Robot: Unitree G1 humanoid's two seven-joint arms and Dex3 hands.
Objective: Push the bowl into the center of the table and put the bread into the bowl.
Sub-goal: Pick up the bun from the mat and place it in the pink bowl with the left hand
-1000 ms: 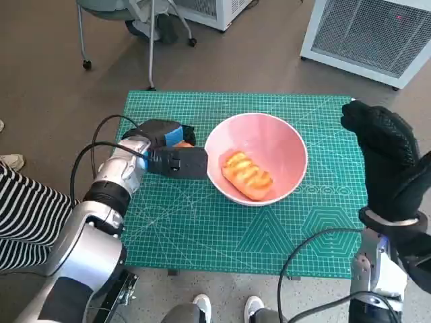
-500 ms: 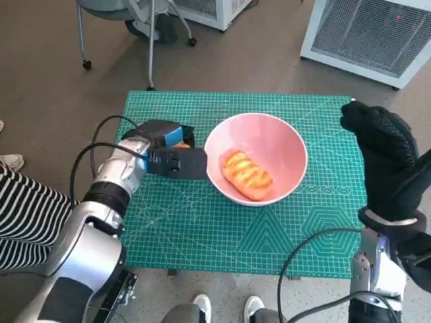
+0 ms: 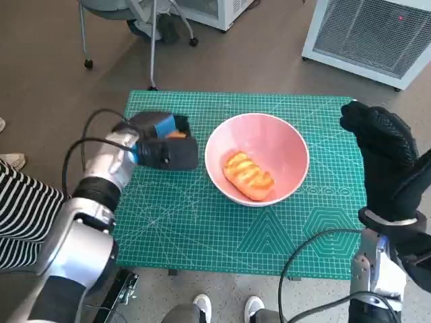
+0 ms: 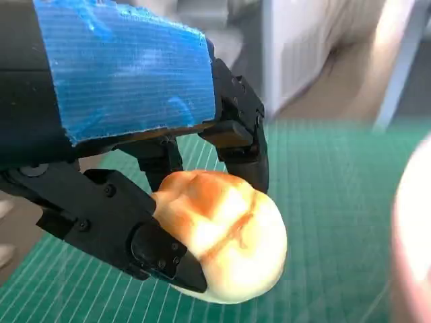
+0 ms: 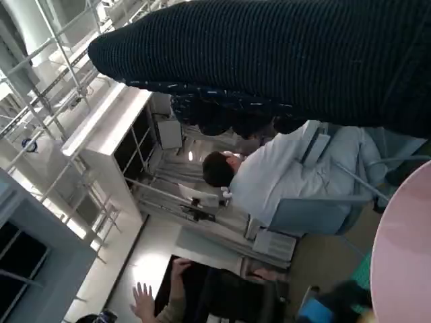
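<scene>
1. The bowl [image 3: 257, 157], pink, sits mid-table on the green mat [image 3: 202, 222], one bread roll [image 3: 248, 175] already inside.
2. We see the left hand [image 3: 161, 145] just left of it, fingers [image 4: 232, 138] clamped on a second roll [image 4: 222, 232].
3. The right hand [image 3: 380, 158] is raised at the right edge, fingers apart, holding nothing.

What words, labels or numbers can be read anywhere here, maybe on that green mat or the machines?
None can be read.
Green mat: only printed grid lines and shapes; any figures are too small to read.
White units: no legible label.
Blue tape on the left robot hand: blank.
</scene>
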